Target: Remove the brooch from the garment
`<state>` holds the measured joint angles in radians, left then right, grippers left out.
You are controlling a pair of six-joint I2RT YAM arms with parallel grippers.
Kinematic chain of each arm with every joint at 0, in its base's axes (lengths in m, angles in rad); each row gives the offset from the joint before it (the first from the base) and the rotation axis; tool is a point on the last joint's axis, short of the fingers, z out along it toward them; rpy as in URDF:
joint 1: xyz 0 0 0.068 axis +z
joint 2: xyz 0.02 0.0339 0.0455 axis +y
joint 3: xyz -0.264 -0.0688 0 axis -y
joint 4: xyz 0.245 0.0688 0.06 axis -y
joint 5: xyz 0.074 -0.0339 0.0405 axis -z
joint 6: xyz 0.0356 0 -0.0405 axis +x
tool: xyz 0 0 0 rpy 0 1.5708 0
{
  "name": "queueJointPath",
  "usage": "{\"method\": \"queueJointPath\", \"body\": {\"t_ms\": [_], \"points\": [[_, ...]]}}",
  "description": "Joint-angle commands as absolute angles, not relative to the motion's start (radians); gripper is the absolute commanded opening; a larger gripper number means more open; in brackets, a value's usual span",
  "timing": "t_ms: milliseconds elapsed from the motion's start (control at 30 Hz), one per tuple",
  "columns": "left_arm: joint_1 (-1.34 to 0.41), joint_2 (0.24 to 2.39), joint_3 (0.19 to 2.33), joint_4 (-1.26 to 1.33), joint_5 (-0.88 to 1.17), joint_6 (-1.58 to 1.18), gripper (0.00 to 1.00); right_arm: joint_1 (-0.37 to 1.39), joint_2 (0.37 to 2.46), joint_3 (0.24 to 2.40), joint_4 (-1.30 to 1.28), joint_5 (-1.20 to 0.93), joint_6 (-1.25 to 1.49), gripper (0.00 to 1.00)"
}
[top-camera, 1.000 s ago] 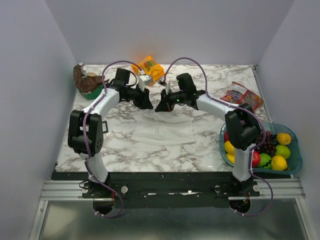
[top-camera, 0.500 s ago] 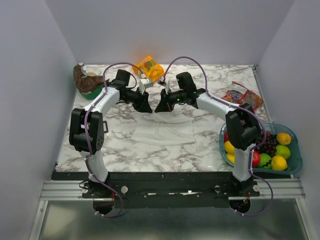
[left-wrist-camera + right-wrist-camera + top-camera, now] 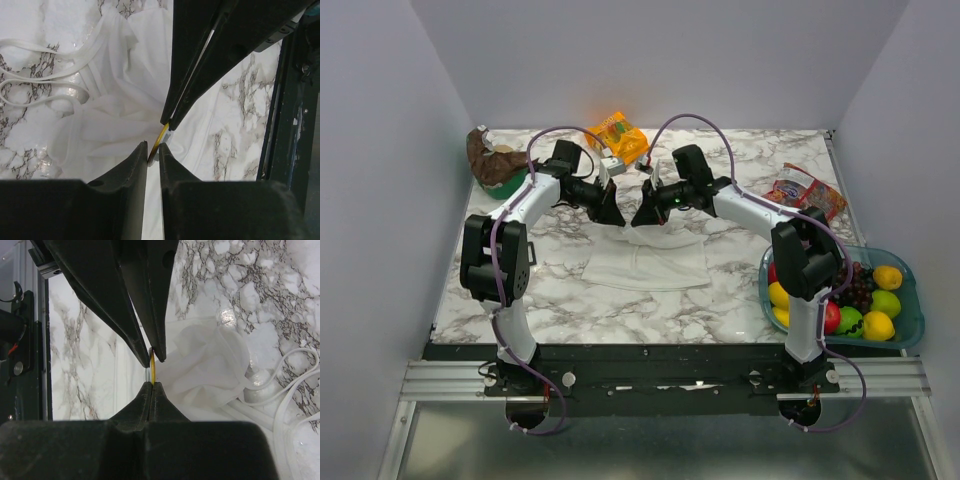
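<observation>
Fingers [image 3: 135,412] hide the brooch [image 3: 152,367] except its yellow edge.

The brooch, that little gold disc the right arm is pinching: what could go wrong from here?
1. The right fingers hold the brooch only by its thin rim, so it might slip and drop into the folds.
2. The garment is bunched up right at the brooch. If the pin is caught in it, pulling might lift or tear the thin cloth.

The white-shelled arms [image 3: 523,205] carry black joint blocks, and a looped purple cable [image 3: 692,116] trails each — black tapered fingers [image 3: 125,175], seemingly matte plastic.
</observation>
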<state>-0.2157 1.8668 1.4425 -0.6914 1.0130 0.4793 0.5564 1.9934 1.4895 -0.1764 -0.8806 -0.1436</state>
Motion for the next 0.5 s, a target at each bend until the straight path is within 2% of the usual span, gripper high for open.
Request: {"method": "queueJointPath", "body": {"t_ms": [0,100,200,233,333,467], "points": [[-0.213,1.885,1.468,-0.729,1.091,0.488,0.12,0.555,2.006,1.517,-0.195,-0.899,-0.163,0.01],[-0.218,1.887,1.466,-0.741,1.1,0.5,0.02,0.555,2.009,1.519,-0.196,-0.897,-0.161,0.0],[-0.222,1.887,1.462,-0.745,1.104,0.508,0.0,0.555,2.014,1.523,-0.196,-0.893,-0.158,0.05],[-0.222,1.884,1.462,-0.749,1.104,0.511,0.0,0.555,2.016,1.526,-0.196,-0.894,-0.156,0.14],[-0.224,1.89,1.471,-0.775,1.101,0.54,0.0,0.555,2.022,1.534,-0.195,-0.902,-0.163,0.32],[-0.224,1.911,1.518,-0.848,1.103,0.598,0.0,0.557,2.029,1.542,-0.204,-0.911,-0.176,0.38]]}}
